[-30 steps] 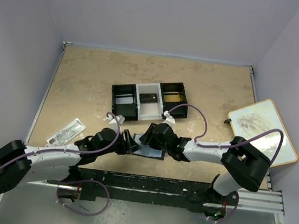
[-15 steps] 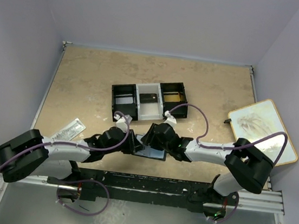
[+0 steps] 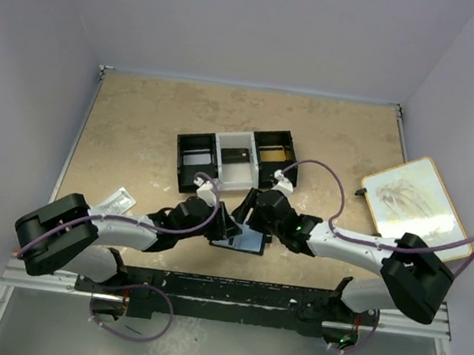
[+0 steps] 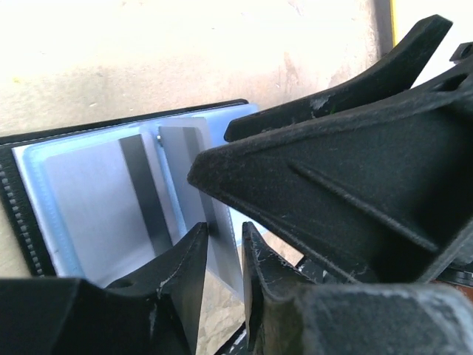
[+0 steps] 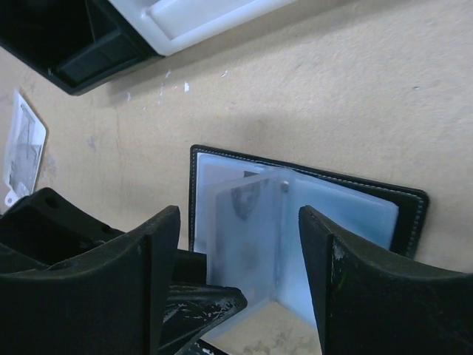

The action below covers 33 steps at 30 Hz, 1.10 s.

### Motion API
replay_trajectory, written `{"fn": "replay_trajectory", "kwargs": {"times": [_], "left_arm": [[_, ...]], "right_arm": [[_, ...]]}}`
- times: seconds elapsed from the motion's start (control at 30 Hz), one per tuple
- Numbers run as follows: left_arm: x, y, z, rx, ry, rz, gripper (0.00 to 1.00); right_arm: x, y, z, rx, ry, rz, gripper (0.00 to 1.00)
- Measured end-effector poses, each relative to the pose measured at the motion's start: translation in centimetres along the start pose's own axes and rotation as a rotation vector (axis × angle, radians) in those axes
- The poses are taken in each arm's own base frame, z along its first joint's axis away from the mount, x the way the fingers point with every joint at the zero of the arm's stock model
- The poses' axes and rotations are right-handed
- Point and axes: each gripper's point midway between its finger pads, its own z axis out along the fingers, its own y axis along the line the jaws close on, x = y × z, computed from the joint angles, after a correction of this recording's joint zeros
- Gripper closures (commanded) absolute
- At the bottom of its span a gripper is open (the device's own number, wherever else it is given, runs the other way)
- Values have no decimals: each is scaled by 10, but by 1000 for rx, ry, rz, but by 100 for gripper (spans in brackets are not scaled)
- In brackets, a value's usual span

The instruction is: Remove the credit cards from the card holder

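Across the tan worktop (image 3: 140,122) we see the three-compartment tray (image 3: 194,157), with one dark card (image 3: 238,155) lying in its white middle section. Nearer the arms, the right gripper (image 5: 236,222) hangs with jaws spread wide and empty over the card holder (image 5: 347,214), which lies open on the worktop. The left gripper (image 4: 224,233) has its jaws nipped almost together on one clear sleeve (image 4: 188,170) standing up from the holder.
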Motion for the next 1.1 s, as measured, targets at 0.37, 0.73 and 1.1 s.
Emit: {"fn": "replay_trajectory", "kwargs": {"times": [0.37,0.73,1.1], "left_arm": [[22,-31,25,54,70,49,48],[41,-49,27,78,100,85,46],[-33,-60,-38,-19,-174,117,46]], "right_arm": [[-47,-17,-51,58,-155,26,19],[-47,-41,-81,35,-214,77,19],[-20,-25,-68,-128,-121,100,39]]}}
